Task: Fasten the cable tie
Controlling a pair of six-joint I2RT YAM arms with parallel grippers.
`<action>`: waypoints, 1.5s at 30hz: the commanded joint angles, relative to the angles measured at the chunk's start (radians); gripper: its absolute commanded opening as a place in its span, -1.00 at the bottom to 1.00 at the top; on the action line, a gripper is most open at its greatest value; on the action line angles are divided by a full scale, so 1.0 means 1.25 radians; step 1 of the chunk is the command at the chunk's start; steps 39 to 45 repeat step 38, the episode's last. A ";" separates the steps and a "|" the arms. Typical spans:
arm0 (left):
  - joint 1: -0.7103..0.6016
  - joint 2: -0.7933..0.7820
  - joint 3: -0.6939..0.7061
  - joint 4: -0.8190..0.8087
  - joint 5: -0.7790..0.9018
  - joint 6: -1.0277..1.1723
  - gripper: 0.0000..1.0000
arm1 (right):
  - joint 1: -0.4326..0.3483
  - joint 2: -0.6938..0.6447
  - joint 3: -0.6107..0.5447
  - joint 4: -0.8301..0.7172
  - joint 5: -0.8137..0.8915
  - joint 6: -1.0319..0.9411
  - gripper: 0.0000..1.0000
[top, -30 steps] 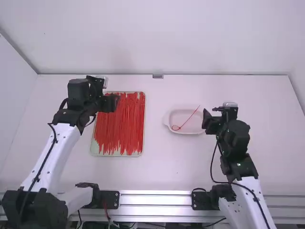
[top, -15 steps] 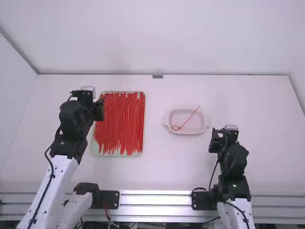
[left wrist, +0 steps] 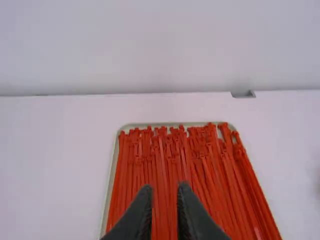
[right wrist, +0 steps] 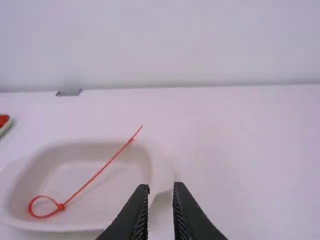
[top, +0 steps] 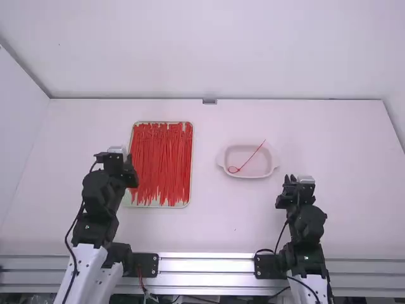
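While right fingers (right wrist: 139, 210) hover, cable tie (right wrist: 85, 181) lies apart.

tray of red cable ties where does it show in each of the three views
High view: tray of red cable ties left of the middle, beside the white dish.
Left wrist view: tray straight ahead of the left tool.
Right wrist view: a corner sliver at the picture's edge, beyond the dish.
Shared landmark: the small grey clip at the table's far edge.
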 commanded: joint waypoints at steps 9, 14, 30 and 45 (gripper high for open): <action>-0.001 -0.165 -0.161 0.002 -0.010 0.001 -1.00 | 0.002 -0.077 -0.009 -0.004 0.000 0.003 -0.96; -0.001 -0.223 -0.219 0.002 -0.010 0.001 -1.00 | 0.002 -0.077 -0.009 -0.004 0.000 0.003 -1.00; -0.001 -0.386 -0.297 0.002 -0.010 0.001 -1.00 | 0.002 -0.077 -0.009 -0.004 0.000 0.003 -1.00; -0.001 -0.437 -0.297 0.002 -0.010 0.001 -1.00 | 0.002 -0.077 -0.009 -0.004 0.000 0.003 -1.00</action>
